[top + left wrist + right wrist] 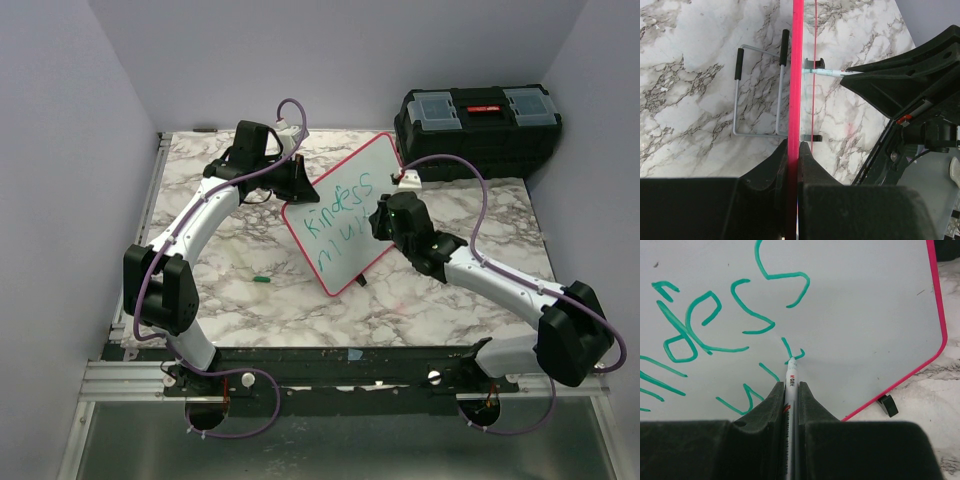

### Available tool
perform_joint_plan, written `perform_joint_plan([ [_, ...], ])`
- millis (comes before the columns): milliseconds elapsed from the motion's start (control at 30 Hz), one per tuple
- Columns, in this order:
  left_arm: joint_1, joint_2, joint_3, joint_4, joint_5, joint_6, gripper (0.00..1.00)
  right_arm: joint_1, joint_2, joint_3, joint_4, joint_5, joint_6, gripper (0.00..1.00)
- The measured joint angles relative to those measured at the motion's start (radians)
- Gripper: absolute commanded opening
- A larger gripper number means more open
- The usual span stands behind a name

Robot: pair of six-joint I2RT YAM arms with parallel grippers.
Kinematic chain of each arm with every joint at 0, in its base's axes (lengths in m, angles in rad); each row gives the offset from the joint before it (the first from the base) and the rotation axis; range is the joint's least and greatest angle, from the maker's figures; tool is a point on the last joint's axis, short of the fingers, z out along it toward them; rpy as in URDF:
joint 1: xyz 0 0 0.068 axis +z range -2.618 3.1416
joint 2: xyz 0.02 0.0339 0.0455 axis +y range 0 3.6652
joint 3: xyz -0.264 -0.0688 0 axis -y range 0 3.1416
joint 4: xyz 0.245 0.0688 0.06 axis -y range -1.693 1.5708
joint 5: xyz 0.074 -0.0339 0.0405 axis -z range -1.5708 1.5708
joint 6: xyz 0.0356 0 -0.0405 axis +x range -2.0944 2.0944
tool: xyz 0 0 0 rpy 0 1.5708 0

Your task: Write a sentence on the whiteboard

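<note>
**Left arm:** rises from the near-left base to a raised elbow. The forearm runs out over the table (pixel 250 310), and the wrist turns in toward the right arm.

**Left gripper** (pixel 297 180): jaws pinched tight on the red rim of the whiteboard (pixel 375 165). In its own camera (pixel 794 150) the rim (pixel 798 75) runs edge-on straight out from between the fingers.

**Whiteboard:** held tilted up off the table between the two grippers, its written face toward the right gripper.

**Right arm:** elbow swung out to the near right, with the forearm reaching in toward the board's face.

**Right gripper** (pixel 382 218): closed narrowly on a marker (pixel 792 372), which lies lengthwise between the fingers (pixel 791 387). The marker's tip touches the board (pixel 865 300).

**Sentence** (pixel 338 212): green lettering in two lines. The upper line reads roughly "kindess". The lower line is scribbly, and the marker tip sits at its end (pixel 705 325).

**Other items:**
- Wire frame (pixel 755 134): on the far side of the board from the marker. It has two black sleeves and is possibly the board's stand, though its attachment is hidden.
- Black foot (pixel 888 405): on the board's rim, on the near side of the right gripper.
- Green cap (pixel 261 280): on the table, on the near side of the left gripper and apart from the board.
- Toolbox (pixel 478 125): black, beyond the right gripper at the far corner.
</note>
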Motion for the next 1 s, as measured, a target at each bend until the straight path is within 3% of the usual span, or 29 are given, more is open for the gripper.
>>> perform_joint_plan([
  [700, 0.0, -0.005, 0.0, 0.0, 0.0, 0.001, 0.0, 0.0, -0.025, -0.05, -0.023, 0.0, 0.017, 0.01],
  [1000, -0.001, -0.012, -0.004, -0.003, -0.001, 0.002, 0.0, 0.0, 0.005, 0.025, -0.06, 0.042, -0.002, 0.01],
])
